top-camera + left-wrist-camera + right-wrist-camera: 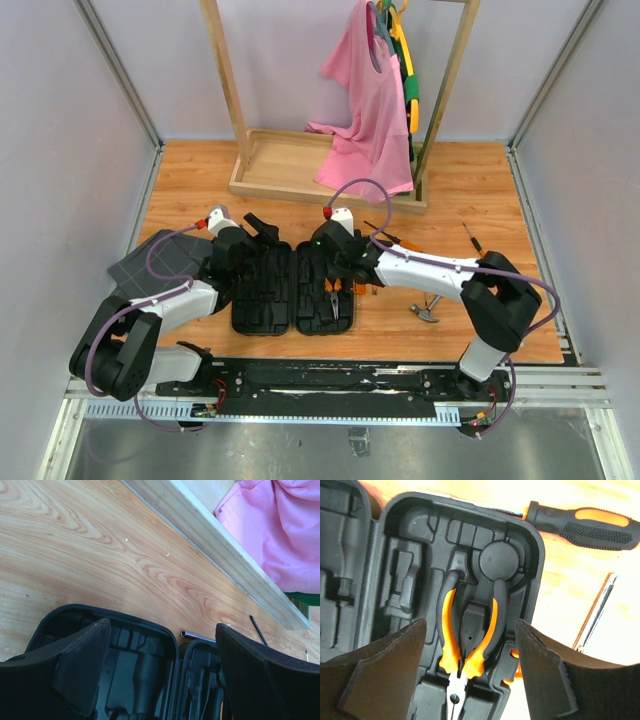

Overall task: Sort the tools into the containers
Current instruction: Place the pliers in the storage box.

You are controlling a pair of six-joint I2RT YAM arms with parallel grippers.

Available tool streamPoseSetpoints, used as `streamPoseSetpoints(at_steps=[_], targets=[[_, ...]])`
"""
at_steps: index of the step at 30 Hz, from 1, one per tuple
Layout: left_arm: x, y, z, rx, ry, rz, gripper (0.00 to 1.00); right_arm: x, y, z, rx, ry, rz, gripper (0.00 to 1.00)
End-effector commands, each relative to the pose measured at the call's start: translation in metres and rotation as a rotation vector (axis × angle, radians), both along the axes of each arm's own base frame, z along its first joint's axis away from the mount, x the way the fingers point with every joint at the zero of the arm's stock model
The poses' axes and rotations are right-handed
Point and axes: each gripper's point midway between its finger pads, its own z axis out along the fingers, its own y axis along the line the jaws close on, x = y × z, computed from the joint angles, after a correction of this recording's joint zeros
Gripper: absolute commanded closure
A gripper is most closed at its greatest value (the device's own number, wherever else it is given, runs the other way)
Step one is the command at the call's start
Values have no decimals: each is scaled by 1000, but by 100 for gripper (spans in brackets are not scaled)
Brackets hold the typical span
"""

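Inspection finds the tool case (293, 290) lying fully open on the wooden surface (480, 190), close to the middle of the near edge, both halves flat with their moulded slots facing up. The pliers (470, 630) sit in a shaped slot of the right-hand half, orange-and-black handles spread around a raised block. The other slots visible in both halves hold nothing. The left gripper (262, 232) hangs over the far end of the left-hand half, jaws wide apart and holding nothing. The right gripper (470, 625) hangs directly above the pliers, jaws also apart, with no contact visible. A screwdriver (585, 525) with an orange-and-black handle lies on the surface just outside the right-hand half, and a bare steel shaft (595, 610) lies a little further out. The screwdriver's shaft rests just beyond the far edge of the case. The claw hammer (425, 311) lies toward the right near corner, apart from the case, and another screwdriver (470, 238) lies nearer the right edge. A dark grey fabric (150, 262) lies at the left edge, and a wooden rack (300, 165) carrying a pink shirt (370, 110) stands along the far edge
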Motion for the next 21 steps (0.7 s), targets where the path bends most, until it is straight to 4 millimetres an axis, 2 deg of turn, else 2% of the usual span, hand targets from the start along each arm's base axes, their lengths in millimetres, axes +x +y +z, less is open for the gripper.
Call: streamPoseSetpoints(at_steps=[1,6,8,10,12,15,19,21], targets=[[4,1,5,-11,-18,8,11,11,-16,27,9,-74,-41,26],[4,1,4,-10,-17,8,11,16,-24,55,-2,-166,-7,19],[4,1,5,-10,-17,6,11,19,-30,67,-10,-223,10,2],[4,1,5,-8,-18,7,11,25,-39,79,-26,-290,8,2],[5,2,5,-9,-18,8,11,26,-45,81,-26,-316,13,2],[5,2,4,-6,-16,9,11,27,-43,77,-18,-307,91,2],[5,1,4,-5,-15,8,11,23,-27,65,19,-219,162,1],[5,2,3,-4,-12,9,11,23,-21,59,33,-185,159,7]])
